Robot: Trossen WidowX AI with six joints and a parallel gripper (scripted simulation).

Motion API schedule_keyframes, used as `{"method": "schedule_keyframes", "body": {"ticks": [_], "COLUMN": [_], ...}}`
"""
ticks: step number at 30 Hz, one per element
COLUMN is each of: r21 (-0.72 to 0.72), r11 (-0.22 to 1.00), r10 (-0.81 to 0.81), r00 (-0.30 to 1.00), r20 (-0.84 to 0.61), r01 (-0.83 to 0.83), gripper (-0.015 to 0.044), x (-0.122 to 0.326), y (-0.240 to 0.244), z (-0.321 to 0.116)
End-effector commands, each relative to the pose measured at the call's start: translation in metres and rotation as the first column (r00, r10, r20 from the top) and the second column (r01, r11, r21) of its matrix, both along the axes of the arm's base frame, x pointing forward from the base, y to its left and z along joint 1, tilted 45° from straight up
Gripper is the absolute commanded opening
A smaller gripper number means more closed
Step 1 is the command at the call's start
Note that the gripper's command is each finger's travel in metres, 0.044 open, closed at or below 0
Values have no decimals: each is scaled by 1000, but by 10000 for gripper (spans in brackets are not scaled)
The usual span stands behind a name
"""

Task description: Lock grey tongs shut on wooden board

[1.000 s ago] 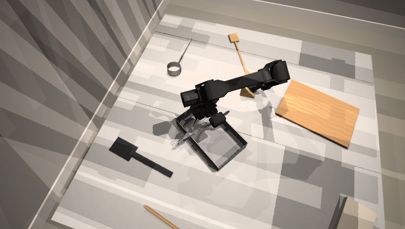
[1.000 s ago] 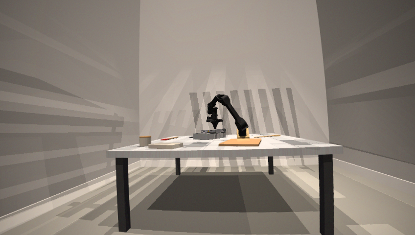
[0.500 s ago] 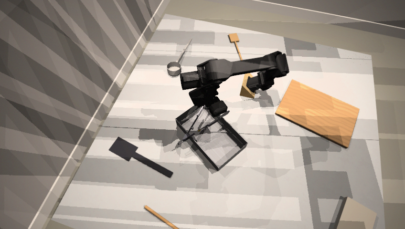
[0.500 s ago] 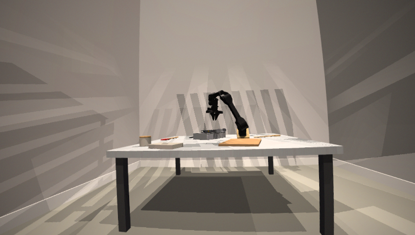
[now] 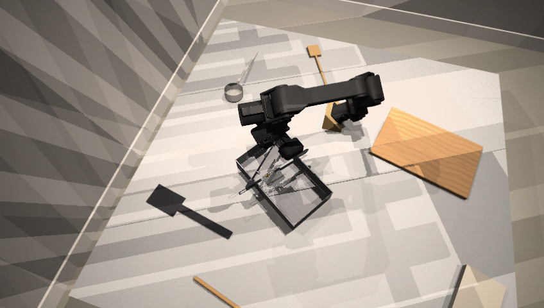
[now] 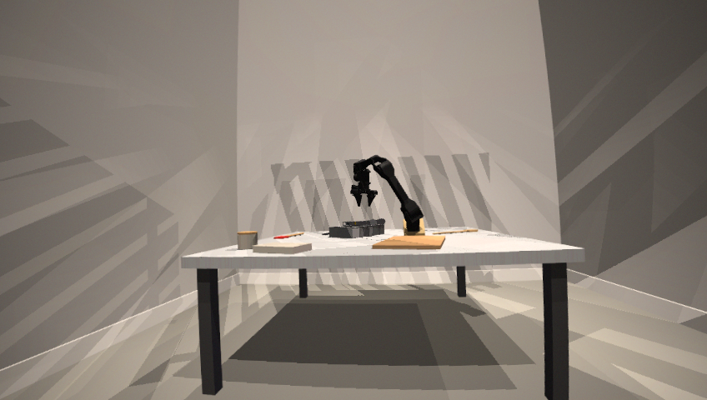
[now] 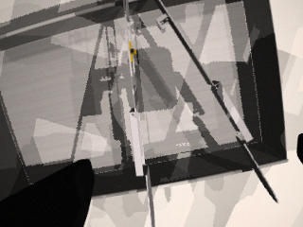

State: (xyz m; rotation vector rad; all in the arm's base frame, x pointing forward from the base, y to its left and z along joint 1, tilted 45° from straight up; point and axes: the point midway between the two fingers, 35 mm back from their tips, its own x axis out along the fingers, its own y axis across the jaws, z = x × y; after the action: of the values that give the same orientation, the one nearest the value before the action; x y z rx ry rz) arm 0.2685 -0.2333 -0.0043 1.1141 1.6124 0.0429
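The grey tongs (image 5: 260, 179) lie open in a V across the far-left end of the dark roasting tin (image 5: 284, 190). In the wrist view the tongs (image 7: 142, 120) have their hinge at the top edge, and both tips reach past the tin's rim (image 7: 189, 170). A small yellow part shows near the hinge. My gripper (image 5: 280, 146) is open and empty. It hangs well above the tin (image 6: 357, 228), as the exterior view shows (image 6: 363, 197). The wooden board (image 5: 425, 151) lies to the right of the tin with nothing on it; it also shows in the exterior view (image 6: 408, 242).
A black spatula (image 5: 187, 212) lies left of the tin. A metal measuring cup (image 5: 233, 91) and a wooden spatula (image 5: 318, 63) lie at the far side. A wooden stick (image 5: 215, 292) and a pale block (image 5: 478, 290) lie near the front edge.
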Motion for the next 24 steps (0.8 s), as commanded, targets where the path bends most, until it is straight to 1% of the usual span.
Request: {"method": "schedule_keyframes", "body": {"ticks": [1,3,15,24], "r21": [16,16,16,15], "r11": [989,981,981,981], "r10": [143,192,192,192], "r00": [986,975,975,975], "r20": [81,114,113,114], "r01": [-145,-195,-195,-195], "gripper": [440,440,440,440], "x": [21,27,27,28], "y": [14,19,20,27], "z": [-28,-37,-36,-46]}}
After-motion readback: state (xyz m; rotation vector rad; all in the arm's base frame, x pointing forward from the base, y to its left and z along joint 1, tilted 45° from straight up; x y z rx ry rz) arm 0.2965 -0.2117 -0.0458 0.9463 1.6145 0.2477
